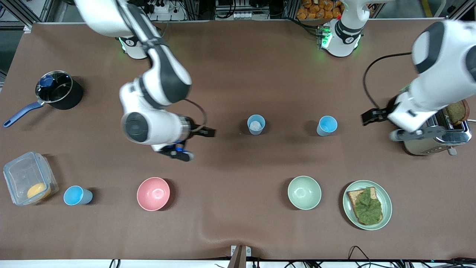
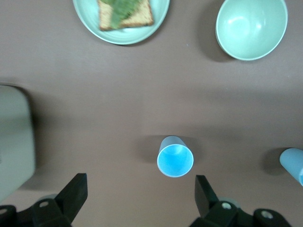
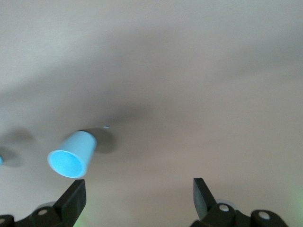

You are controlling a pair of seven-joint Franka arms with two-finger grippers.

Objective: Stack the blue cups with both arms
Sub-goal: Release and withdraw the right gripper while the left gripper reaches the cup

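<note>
**Three blue cups upright, both grippers wide open over the table**

Nearest the front camera sits one blue cup (image 1: 77, 195), upright with its mouth up, between the clear container (image 1: 29, 178) at the right arm's end and the pink bowl (image 1: 153, 193). Same row, toward the left arm's end: the pale green bowl (image 1: 304, 192) and the plate with toast (image 1: 367, 204).

Farther back are the other two cups, both standing with their long axis vertical and rims up. The middle cup (image 1: 256, 124) has something whitish inside. The third cup (image 1: 327, 125) looks empty.

The right gripper (image 1: 200, 143) hangs over bare table beside the middle cup, fingers (image 3: 72, 201) spread apart, holding nothing. The left gripper (image 1: 375, 124) hangs between the third cup and the toaster (image 1: 435, 137), fingers (image 2: 75, 194) also spread and empty.

Farthest back, at the right arm's end, sits a dark saucepan (image 1: 58, 91).
</note>
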